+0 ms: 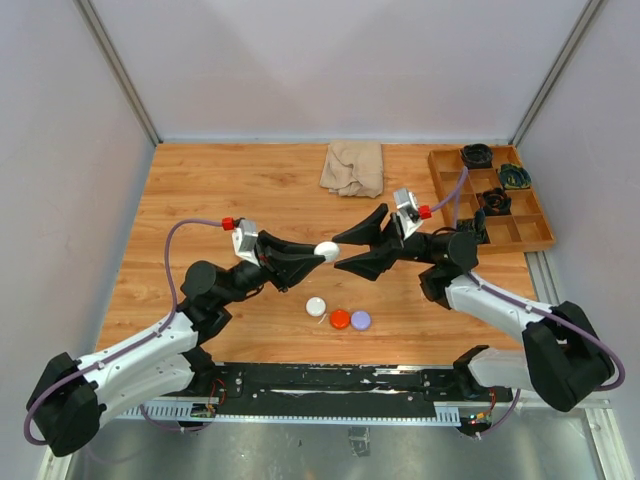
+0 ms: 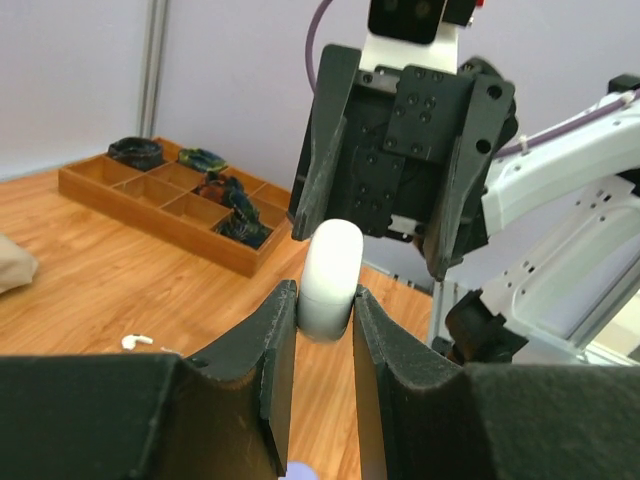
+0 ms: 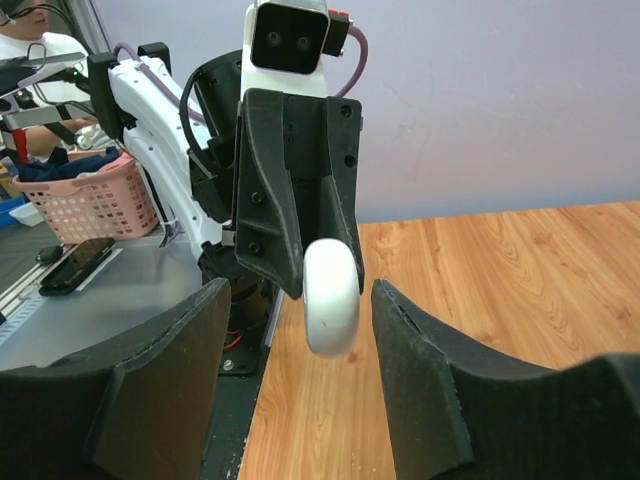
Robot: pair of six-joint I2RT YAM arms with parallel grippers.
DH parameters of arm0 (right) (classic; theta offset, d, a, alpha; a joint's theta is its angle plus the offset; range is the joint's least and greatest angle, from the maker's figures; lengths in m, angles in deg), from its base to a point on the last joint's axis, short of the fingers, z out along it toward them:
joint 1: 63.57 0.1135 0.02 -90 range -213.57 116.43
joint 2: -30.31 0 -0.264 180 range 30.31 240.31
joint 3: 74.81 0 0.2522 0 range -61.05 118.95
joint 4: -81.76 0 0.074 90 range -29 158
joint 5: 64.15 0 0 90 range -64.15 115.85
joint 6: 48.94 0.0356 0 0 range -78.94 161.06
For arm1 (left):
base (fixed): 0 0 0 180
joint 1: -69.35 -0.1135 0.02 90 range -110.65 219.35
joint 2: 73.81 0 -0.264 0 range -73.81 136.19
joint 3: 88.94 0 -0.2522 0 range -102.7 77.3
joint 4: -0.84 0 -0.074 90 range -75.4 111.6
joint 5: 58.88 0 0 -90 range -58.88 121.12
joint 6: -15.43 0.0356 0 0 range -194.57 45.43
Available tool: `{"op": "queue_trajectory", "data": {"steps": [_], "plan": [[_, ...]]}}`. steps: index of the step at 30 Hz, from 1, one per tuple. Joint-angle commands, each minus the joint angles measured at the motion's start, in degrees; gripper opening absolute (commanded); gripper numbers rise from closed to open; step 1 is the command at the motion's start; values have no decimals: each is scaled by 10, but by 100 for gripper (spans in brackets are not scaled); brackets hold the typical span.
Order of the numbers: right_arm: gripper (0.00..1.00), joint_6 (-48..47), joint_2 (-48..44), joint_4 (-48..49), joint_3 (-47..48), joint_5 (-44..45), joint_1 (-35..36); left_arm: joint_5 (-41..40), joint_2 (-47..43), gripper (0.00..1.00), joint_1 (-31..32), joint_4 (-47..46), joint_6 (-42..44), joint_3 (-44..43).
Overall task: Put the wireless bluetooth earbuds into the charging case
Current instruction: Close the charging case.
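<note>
Wooden table (image 1: 200, 200): pucks (image 1: 339, 319), cloth (image 1: 353, 167), tray (image 1: 440, 192); case (image 1: 326, 250) in left hand

The lower end of the white case (image 2: 330, 265) is visible between the fingers (image 2: 275, 345) of the left hand (image 2: 325, 297). The dark items (image 2: 238, 222) in the wooden tray (image 2: 150, 212) cannot be identified. A purple object (image 2: 300, 470) is cut off below.

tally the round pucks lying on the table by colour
white puck: 1
red puck: 1
purple puck: 1
total: 3
</note>
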Motion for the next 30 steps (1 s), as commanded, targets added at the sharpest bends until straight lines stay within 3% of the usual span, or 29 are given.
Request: {"op": "queue_trajectory", "data": {"steps": [1, 7, 15, 19, 22, 25, 27, 30], "plan": [[59, -32, -25, -92, 37, -37, -8, 31, -14, 0, -3, 67, 64, -35], [54, -90, -48, -227, 63, -55, -6, 55, -8, 0, -3, 86, 81, -48], [44, -134, -62, -313, 76, -63, -4, 78, 1, 0, -3, 86, 85, -55], [35, -138, -58, -322, 81, -63, -2, 83, 2, 0, -3, 88, 88, -55], [21, -141, -58, -328, 82, -60, -1, 80, 1, 0, -3, 92, 92, -53], [8, -142, -61, -329, 82, -54, -1, 71, -4, 14, -3, 93, 95, -47], [6, -146, -66, -334, 83, -49, 0, 66, -5, 29, -3, 95, 97, -43], [5, -155, -71, -348, 86, -42, 2, 64, -2, 42, -3, 95, 97, -37]]}}
